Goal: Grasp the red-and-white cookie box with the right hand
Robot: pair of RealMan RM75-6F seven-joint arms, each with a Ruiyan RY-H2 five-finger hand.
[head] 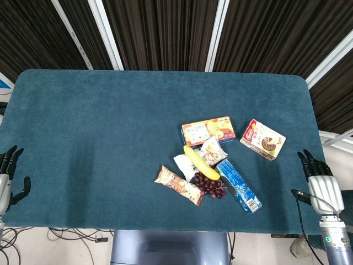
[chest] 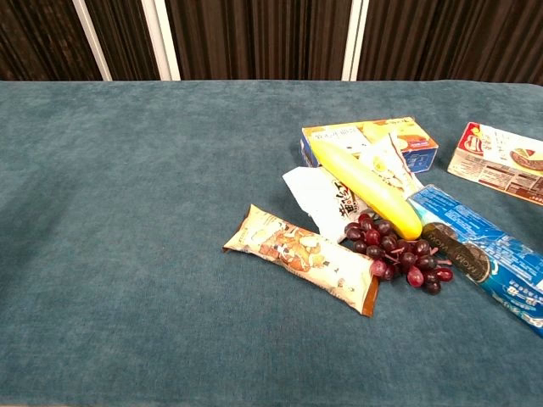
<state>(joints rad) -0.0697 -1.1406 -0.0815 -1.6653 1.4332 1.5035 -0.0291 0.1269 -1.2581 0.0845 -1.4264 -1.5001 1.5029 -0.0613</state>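
Observation:
The red-and-white cookie box (head: pixel 262 139) lies flat on the blue cloth at the right side of the table; the chest view shows the cookie box (chest: pixel 502 163) at its right edge. My right hand (head: pixel 320 179) hangs at the table's right edge, nearer me than the box and a little to its right, fingers straight and apart, holding nothing. My left hand (head: pixel 9 178) sits at the far left edge, fingers spread and empty. Neither hand shows in the chest view.
Left of the box lies a cluster: an orange biscuit box (head: pixel 209 131), a banana (head: pixel 201 161), white snack packets (head: pixel 213 150), dark grapes (head: pixel 208 185), a blue cookie sleeve (head: pixel 238 186) and a brown wrapped bar (head: pixel 177 185). The blue table (head: pixel 99 138) has dark curtains behind.

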